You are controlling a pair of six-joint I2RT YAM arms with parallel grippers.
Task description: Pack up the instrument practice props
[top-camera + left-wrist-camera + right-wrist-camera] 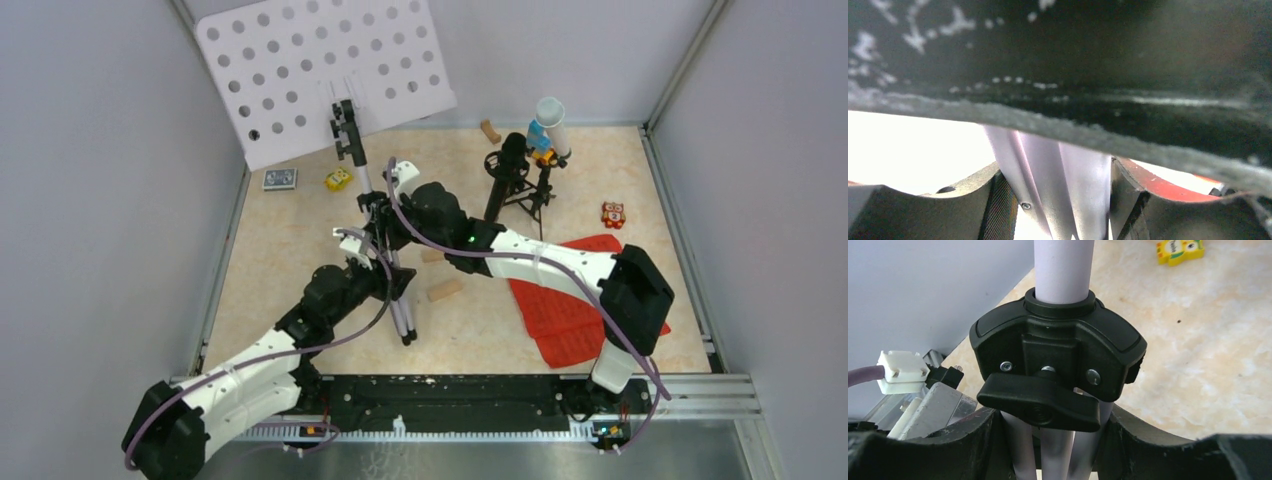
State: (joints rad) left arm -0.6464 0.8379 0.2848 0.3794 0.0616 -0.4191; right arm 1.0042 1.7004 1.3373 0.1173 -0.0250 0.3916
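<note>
The left gripper (388,272) and right gripper (378,215) are both clamping the music stand's (325,70) gathered legs (403,318) in the middle of the table (290,235), apparently collapsing it for packing, and next probably loosening the black knob (1040,402).

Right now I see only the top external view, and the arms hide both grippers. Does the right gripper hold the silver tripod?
Observer: Yes. In the right wrist view the folded legs of the silver tripod fill the gap of the right gripper, just below the black collar.
Operator: Where is the collar's knob?
Observer: The wing knob lies across the collar's front, close above the fingers.
Operator: And the left gripper?
Observer: The left gripper is shut on the legs too. A dark blurred shape blocks the upper half of its view.
</note>
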